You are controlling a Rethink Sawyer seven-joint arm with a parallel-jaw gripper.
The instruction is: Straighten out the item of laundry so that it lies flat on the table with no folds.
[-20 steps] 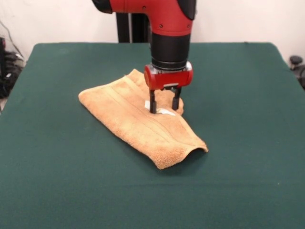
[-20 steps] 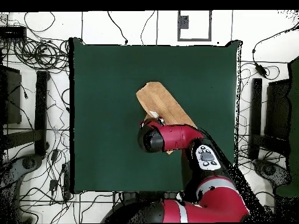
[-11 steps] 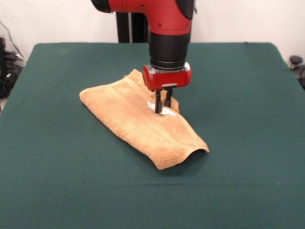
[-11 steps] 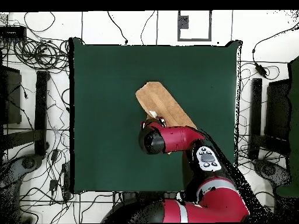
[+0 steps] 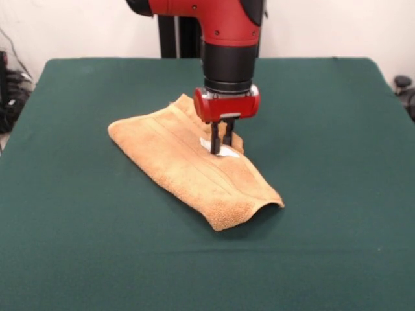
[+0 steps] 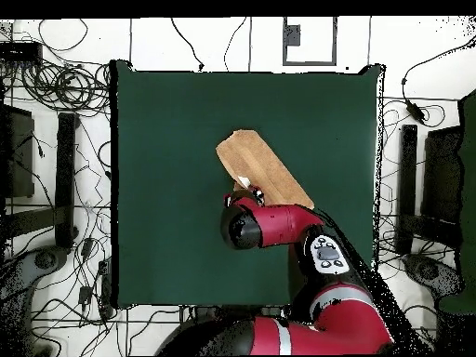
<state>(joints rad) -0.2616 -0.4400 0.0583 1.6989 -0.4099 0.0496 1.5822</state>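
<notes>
Green table (image 5: 78,214): end effector (image 5: 221,148) pinches towel (image 5: 175,162).

Reached straight down from above, red-and-black arm vertical, gripper (image 5: 221,146) with both dark fingers drawn close together, tips low.

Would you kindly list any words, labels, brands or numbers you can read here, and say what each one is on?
No text can be read in either view.
White tag on the towel, beside the tool: any print is too small to read.
Arm: no legible markings.
</notes>
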